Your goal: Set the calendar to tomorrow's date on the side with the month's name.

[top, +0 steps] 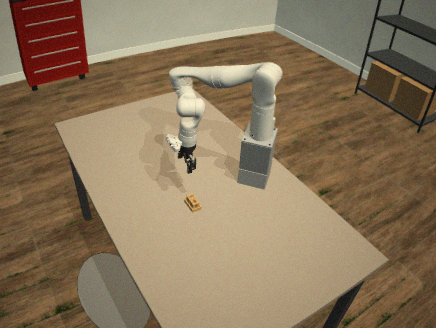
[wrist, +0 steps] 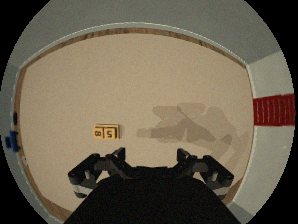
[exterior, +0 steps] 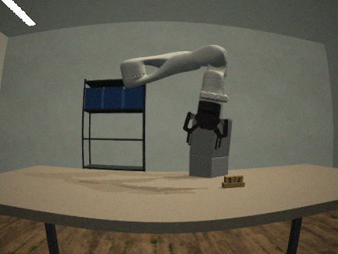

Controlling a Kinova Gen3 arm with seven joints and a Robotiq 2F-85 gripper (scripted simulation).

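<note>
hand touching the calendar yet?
Apart. In the exterior view the open hand hangs well above the table, with bare wall and pedestal between it and the calendar lower right.

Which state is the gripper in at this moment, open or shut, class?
Open. The gripper hangs above the table with fingers spread wide, nothing between them, away from the calendar.

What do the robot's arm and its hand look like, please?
The arm is smooth, glossy white, built of rounded tubular links, and rises from a grey box-shaped pedestal. Its hand is black, with two jointed fingers. No cables or markings show.
</note>
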